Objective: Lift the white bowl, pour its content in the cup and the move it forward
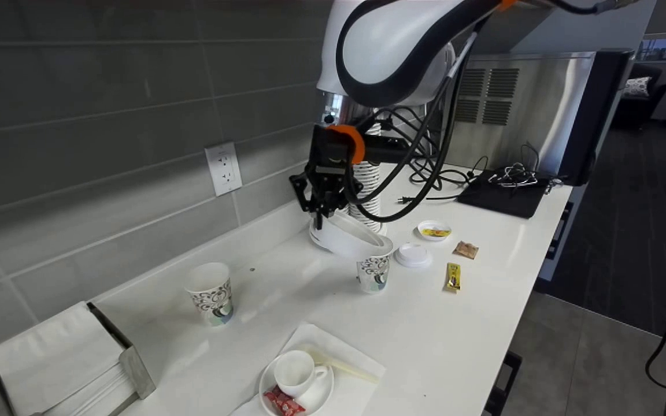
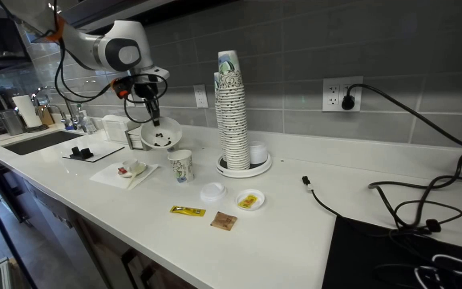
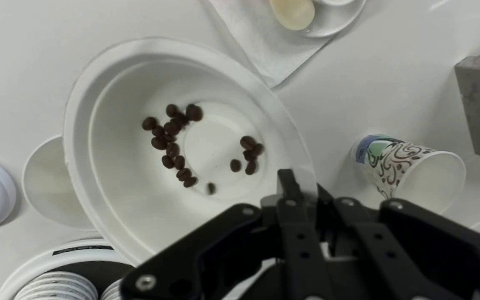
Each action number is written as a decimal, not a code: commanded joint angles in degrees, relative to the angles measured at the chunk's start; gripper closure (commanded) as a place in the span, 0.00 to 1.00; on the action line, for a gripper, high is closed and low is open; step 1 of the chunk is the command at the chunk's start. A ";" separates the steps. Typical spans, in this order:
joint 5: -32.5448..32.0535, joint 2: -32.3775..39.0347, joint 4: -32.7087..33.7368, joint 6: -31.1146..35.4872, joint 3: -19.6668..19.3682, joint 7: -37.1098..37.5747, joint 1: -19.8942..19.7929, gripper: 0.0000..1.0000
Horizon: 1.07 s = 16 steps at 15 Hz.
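The white bowl [image 2: 169, 129] is pinched at its rim by the hand [image 3: 306, 183], tipped above-left of the cup [image 2: 182, 165] in both exterior views. Probably best centred, then tilted slow so beans [image 3: 171, 128] aren't flung.

We take this for a kitchen; whether a home's or an office's, we cannot tell. Under the gripper [image 2: 156, 121] we see a white countertop [image 2: 287, 241], and near the gripper, grey wall tiles [image 1: 119, 144] and a tall stack of patterned paper cups [image 2: 236, 124]. Well apart from the gripper we make out a sunken sink [image 2: 41, 142] and an upright paper towel roll [image 2: 27, 111].
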 commanded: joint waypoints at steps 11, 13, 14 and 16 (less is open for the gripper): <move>27.15 -1.57 -3.07 6.55 1.67 -21.80 -5.57 0.99; 31.08 -1.99 -3.65 6.86 1.57 -24.99 -6.41 0.99; 32.73 -2.22 -3.99 6.86 1.40 -26.37 -6.73 0.99; 35.77 -2.76 -4.88 7.02 1.09 -28.98 -7.25 0.99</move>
